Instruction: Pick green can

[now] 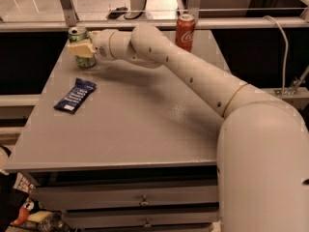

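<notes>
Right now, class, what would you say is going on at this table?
The robot's arm stretches across the grey table to the far left corner, where its gripper is at the green can, covering its middle. The can stands upright on the table. A red can at the far edge and a blue packet on the left are untouched.

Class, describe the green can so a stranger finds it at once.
On the big grey table, look to the far left corner. A small green aluminium can with a silver top stands there, with the pale gripper at it. The neighbouring red can stands farther right.
</notes>
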You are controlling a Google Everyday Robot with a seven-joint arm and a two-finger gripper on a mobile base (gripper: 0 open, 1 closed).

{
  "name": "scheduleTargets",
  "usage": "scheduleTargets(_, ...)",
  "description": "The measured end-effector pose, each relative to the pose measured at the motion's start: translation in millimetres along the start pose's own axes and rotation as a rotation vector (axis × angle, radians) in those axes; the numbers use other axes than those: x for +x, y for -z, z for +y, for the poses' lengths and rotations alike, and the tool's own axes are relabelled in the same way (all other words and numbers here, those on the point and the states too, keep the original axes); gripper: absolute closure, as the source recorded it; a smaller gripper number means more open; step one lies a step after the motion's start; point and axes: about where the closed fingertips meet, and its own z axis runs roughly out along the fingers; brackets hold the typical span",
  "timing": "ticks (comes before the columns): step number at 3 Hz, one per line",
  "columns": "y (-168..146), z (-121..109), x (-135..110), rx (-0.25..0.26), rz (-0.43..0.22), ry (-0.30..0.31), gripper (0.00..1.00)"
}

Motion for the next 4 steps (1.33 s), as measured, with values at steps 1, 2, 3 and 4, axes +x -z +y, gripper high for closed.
scheduleTargets(1,-1.3,1.3,0.1,-0.002,0.0,0.0,1.0)
scheduleTargets(2,-1.3,1.3,0.1,-0.003,0.0,0.0,1.0)
scheduleTargets(3,0.2,2.5,-7.3,-0.04,-0.036,0.024,1.0)
scheduleTargets(4,14.2,-1.2,-26.5,-0.075,-0.085,0.084,1.0)
